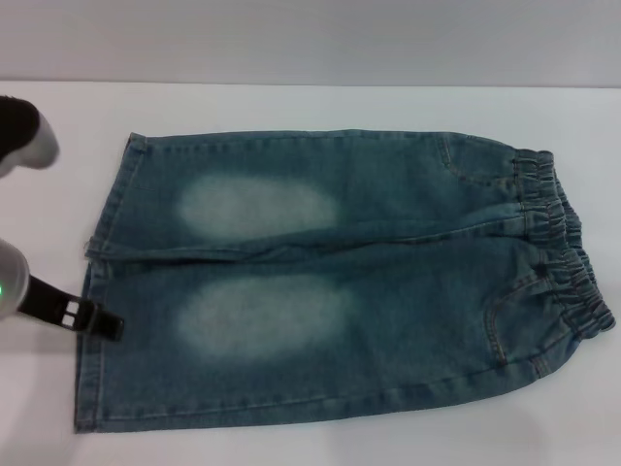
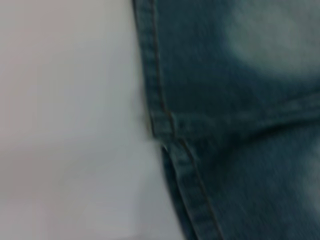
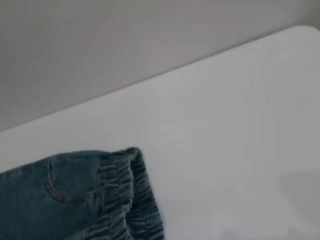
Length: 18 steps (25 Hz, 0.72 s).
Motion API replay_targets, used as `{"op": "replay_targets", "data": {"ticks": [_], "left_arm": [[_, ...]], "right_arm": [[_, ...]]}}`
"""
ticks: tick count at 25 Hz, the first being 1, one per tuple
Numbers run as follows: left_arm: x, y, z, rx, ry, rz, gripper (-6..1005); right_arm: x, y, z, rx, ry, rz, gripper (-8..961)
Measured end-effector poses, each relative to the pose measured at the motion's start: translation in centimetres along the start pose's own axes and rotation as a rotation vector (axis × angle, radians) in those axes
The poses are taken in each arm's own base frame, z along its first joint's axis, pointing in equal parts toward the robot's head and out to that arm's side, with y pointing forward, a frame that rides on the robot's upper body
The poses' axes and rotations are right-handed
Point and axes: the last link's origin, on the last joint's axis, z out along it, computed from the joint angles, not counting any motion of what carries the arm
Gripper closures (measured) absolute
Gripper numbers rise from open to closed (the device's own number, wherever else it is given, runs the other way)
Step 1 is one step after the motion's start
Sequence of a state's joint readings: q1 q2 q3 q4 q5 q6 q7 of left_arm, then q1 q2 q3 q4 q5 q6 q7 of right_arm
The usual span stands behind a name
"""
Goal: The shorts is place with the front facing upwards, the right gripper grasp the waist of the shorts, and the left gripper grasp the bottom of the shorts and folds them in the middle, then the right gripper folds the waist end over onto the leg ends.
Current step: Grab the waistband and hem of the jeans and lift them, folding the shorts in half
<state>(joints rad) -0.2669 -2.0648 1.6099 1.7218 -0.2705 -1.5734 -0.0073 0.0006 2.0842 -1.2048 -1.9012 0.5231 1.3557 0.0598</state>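
Observation:
The blue-green denim shorts (image 1: 340, 282) lie flat on the white table (image 1: 291, 107), front up, with a pale oval patch on each leg. The gathered waist (image 1: 563, 252) is at the right and the straight leg hems (image 1: 97, 291) are at the left. My left gripper (image 1: 109, 324), black on a silver arm with a green light, reaches in from the left edge and sits at the hem of the near leg. The left wrist view shows the hems (image 2: 167, 125) where the two legs meet. One corner of the waist (image 3: 125, 195) lies in the right wrist view. The right gripper is out of view.
A grey and black part of the left arm (image 1: 21, 136) sits at the far left edge. The table's far edge (image 1: 310, 83) meets a pale wall. White tabletop (image 3: 225, 150) lies beyond the waist corner.

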Motion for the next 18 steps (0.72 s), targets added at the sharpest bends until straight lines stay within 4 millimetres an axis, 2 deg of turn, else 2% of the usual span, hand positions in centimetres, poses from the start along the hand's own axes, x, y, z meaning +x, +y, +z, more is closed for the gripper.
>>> {"op": "replay_targets", "data": {"ticks": [9,18], "left_arm": [[-2.1,1.7,0.4,-0.003,-0.12,-0.017,233],[-2.4,2.5,0.3,-0.008,-0.151,-0.007,242]], "right_arm": [[-0.1,-0.2,0.1,-0.001,-0.003,-0.009,203],[-0.2,0.3,0.2,-0.011,-0.004,-0.028,204]]}}
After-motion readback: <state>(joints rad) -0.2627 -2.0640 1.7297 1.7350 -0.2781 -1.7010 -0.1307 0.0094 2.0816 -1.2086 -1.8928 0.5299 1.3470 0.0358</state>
